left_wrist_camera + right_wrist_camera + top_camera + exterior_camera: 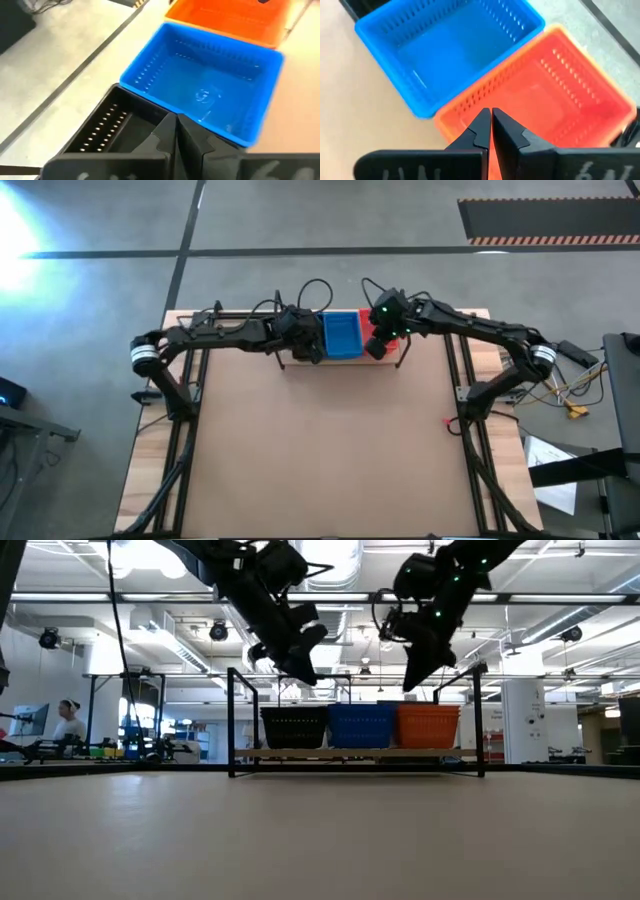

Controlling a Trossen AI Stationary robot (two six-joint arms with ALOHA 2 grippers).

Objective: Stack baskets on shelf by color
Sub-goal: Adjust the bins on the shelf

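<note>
Three baskets stand side by side on the shelf's wooden board [355,753] at the table's far edge: black [294,727], blue [360,725], orange-red [428,725]. How many are nested in each I cannot tell. My left gripper [300,665] hangs shut and empty above the black basket [107,130], next to the blue one [205,85]. My right gripper [415,675] hangs shut and empty above the orange-red basket [545,95]. From above, the blue basket [342,333] shows between the two grippers [305,340] [378,340]; the black one is hidden under the left arm.
Black wire uprights [233,720] [481,718] flank the shelf on both sides. The brown tabletop [320,450] stretches from the shelf to the near edge. Black frame rails [185,430] [475,440] run along the table's left and right sides. A person [68,722] sits far off in the room.
</note>
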